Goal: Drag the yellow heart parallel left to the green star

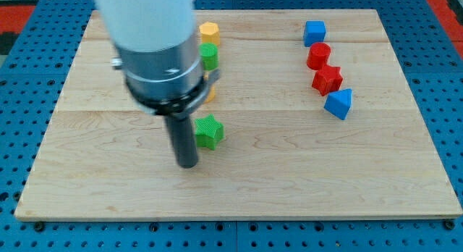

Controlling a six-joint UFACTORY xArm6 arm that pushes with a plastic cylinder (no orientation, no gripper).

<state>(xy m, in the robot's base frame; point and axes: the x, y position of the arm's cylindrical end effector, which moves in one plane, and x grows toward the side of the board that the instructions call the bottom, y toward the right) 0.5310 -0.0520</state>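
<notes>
The green star (209,131) lies near the middle of the wooden board (289,179). My tip (187,164) rests on the board just left of and slightly below the star, close to it. The yellow heart (211,90) is mostly hidden behind the arm's body, only a sliver showing above the star. A green round block (209,56) and a yellow hexagon (209,32) stand in a column above it.
At the view's right stand a blue cube (314,32), a red round block (318,56), a red star (327,80) and a blue triangular block (338,103) in a diagonal row. Blue pegboard surrounds the board.
</notes>
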